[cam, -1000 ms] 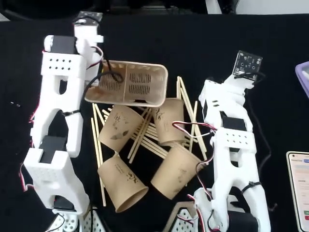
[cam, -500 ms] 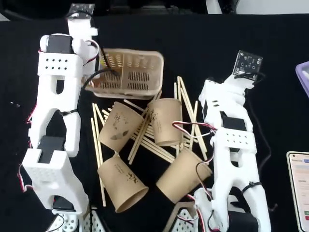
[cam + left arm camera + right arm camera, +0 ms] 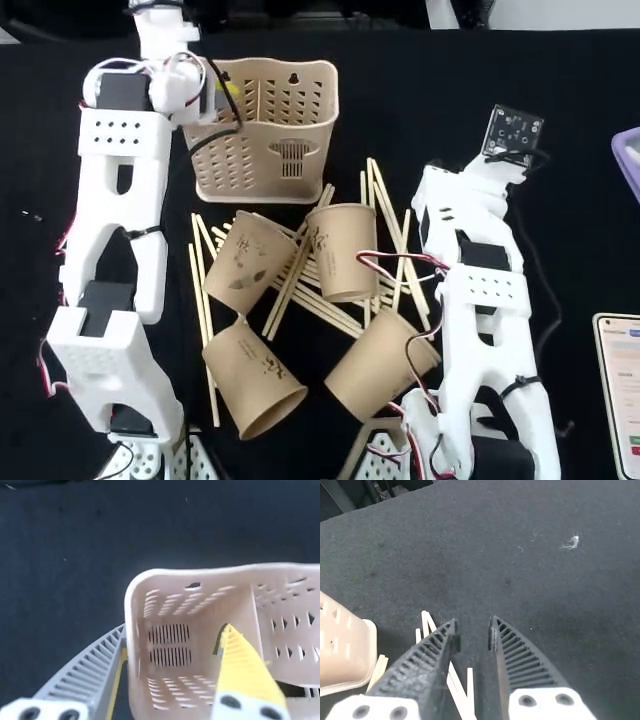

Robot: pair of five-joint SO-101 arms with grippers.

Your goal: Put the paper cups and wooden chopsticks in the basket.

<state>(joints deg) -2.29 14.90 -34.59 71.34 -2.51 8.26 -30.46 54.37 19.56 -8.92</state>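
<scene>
The beige perforated basket [image 3: 265,130] is at the back left, its open side turned toward the high view. My left gripper [image 3: 213,97] is open around the basket's left wall. The left wrist view looks into the basket [image 3: 170,680], with the left gripper [image 3: 175,630] holding one yellow finger inside and the grey finger outside the wall. Several brown paper cups lie on their sides in the middle, such as one cup [image 3: 245,265] and another [image 3: 340,250]. Wooden chopsticks [image 3: 300,290] are scattered under and around them. My right gripper [image 3: 472,625] hovers over bare black cloth, slightly open and holding nothing, with chopstick ends [image 3: 425,622] beside it.
The right arm [image 3: 480,300] is folded at the right side of the pile. A phone [image 3: 620,390] lies at the right edge and a purple object [image 3: 628,150] sits further back. The table is covered in black cloth [image 3: 400,90].
The left gripper has swung the basket up from lying on its side and carried it back. Two cups near the middle shifted slightly. The right arm has not moved.
</scene>
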